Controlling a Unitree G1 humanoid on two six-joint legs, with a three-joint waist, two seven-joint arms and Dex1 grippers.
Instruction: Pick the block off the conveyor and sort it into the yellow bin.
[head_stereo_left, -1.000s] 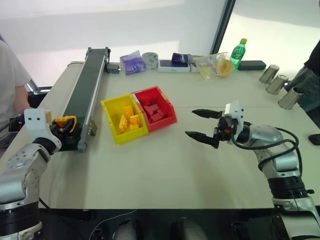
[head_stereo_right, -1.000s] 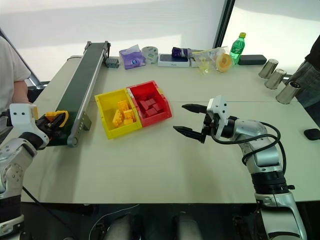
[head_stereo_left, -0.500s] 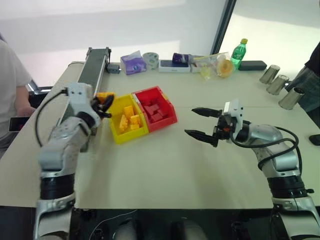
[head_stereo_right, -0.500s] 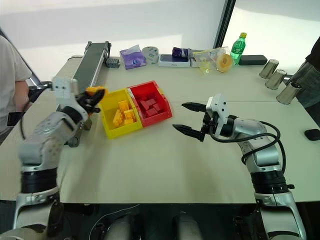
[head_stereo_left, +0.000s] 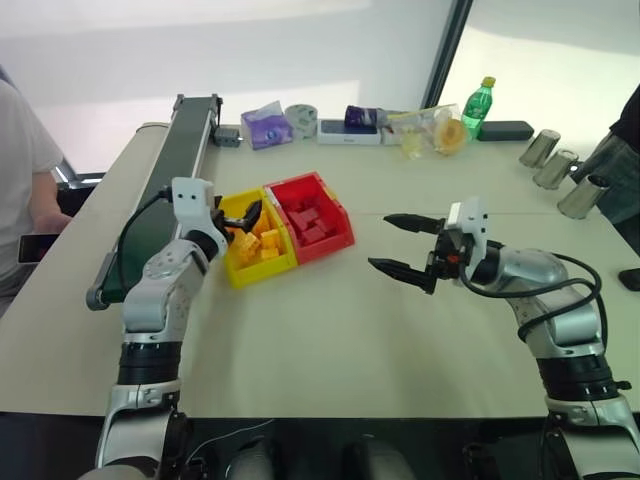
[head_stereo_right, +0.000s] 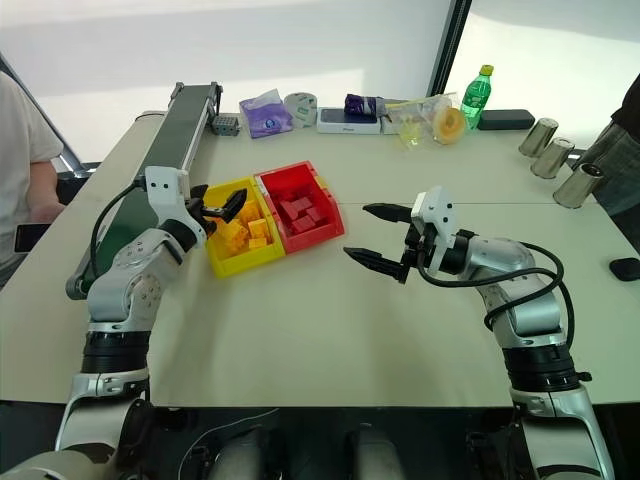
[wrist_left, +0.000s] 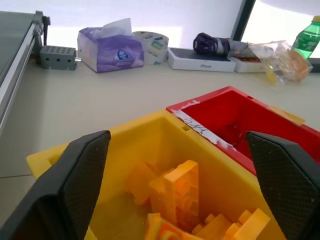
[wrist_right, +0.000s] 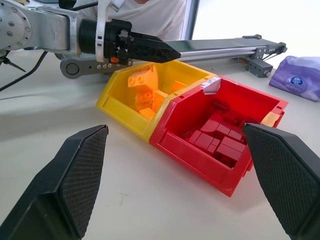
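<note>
Nearest, over bare beige tabletop (head_stereo_left: 330, 340), hovered with right gripper (head_stereo_left: 407, 246) spread wide, black fingers aimed toward the bins. Farther in, held left gripper (head_stereo_left: 243, 222) above the bright yellow open-top plastic bin (head_stereo_left: 222, 268), jaws parted and pinching nothing. Dropped among yellow-orange plastic bricks inside: one small block (wrist_left: 176, 192), standing on end. Touched the same-shaped red bin (head_stereo_left: 335, 236) alongside. Beyond, ran the long dark green conveyor belt (head_stereo_left: 172, 170) toward the table's back edge.

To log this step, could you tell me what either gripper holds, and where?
Nothing: the left gripper is open over the yellow bin, the right gripper open and empty.
</note>
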